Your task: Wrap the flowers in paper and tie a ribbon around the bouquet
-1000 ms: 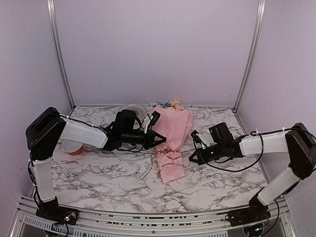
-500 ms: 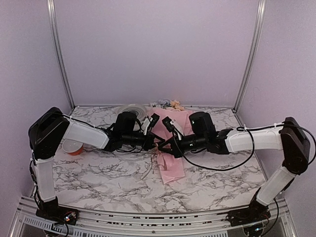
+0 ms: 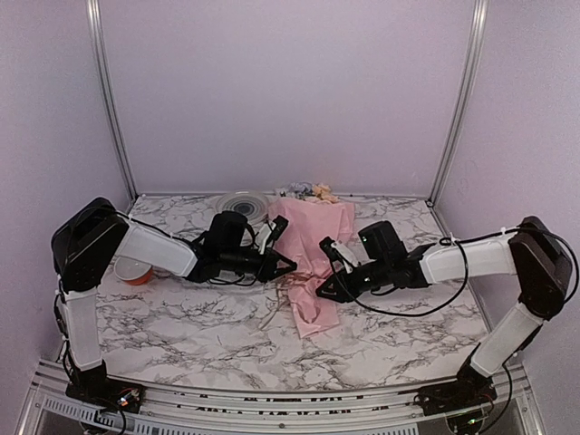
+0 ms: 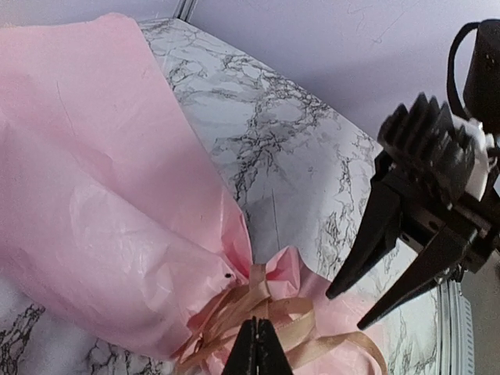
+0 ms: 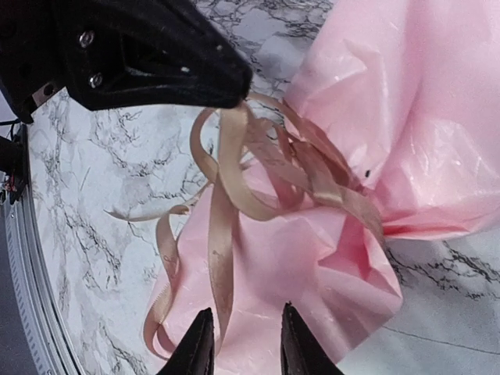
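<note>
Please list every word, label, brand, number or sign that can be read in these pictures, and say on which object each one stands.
No text can be read in any of the three views.
bouquet: plain pink paper, no print.
ribbon: plain tan, no print.
orange spool: too small to tell whether it has a label.
left gripper and right gripper: any marking is too small to read.

The flowers (image 3: pixel 308 190) at the far edge of the table (image 3: pixel 181 317) are too small for me to tell one bloom from another, and their stems are hidden inside the pink paper (image 3: pixel 313 237). My left arm (image 3: pixel 154 246) covers part of the small orange thing (image 3: pixel 134 270) near the left edge. The ribbon (image 4: pixel 269 316) runs off the bottom of my left wrist view, so I cannot tell if it is tied.
</note>
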Available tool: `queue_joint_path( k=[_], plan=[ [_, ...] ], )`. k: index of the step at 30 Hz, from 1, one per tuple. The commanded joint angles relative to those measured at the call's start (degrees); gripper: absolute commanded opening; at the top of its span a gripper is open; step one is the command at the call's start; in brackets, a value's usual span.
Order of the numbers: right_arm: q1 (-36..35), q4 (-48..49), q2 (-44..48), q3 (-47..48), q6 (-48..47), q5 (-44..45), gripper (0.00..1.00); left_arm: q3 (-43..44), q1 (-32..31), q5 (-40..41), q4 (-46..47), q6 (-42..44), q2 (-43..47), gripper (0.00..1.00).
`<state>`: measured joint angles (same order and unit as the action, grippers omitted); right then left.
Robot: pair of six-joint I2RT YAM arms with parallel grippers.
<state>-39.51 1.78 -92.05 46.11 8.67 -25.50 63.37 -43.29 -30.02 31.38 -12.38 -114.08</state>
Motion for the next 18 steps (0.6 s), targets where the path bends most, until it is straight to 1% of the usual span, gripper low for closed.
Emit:
queue_joint_path(
  k=[1,3,5,10,13,16,18],
  plan=[
    [3.73,-5.96,4.93,3.50,-3.43,-4.03,0.31,-3.66,-0.65,-1.19,-0.88,1.13,2.87,0.00],
    [5.91,-6.61,4.57,5.73,-4.36,-7.64,0.32,-4.98,-0.81,-0.84,-0.88,1.21,3.61,0.00],
    [6.73,-7.77,2.15,9.52,-5.78,-8.49,0.31,-5.55,-1.04,-0.49,-0.88,1.23,4.01,0.00],
    [6.83,-9.27,-9.27,22.56,-9.30,-7.68,0.25,-6.47,-1.70,-0.43,-0.88,1.48,5.82,0.00],
    [6.32,-11.14,-15.83,30.07,-11.81,-10.00,0.22,-8.13,-1.80,-0.02,-0.88,1.22,7.47,0.00],
    [5.03,-11.10,-19.95,34.95,-14.36,-13.51,0.22,-9.86,-1.84,0.28,-0.88,0.78,8.44,0.00],
    [4.21,-13.91,-22.62,38.92,-16.91,-15.61,0.24,-10.49,-1.92,-0.13,-0.88,0.37,8.44,0.00]
  ],
)
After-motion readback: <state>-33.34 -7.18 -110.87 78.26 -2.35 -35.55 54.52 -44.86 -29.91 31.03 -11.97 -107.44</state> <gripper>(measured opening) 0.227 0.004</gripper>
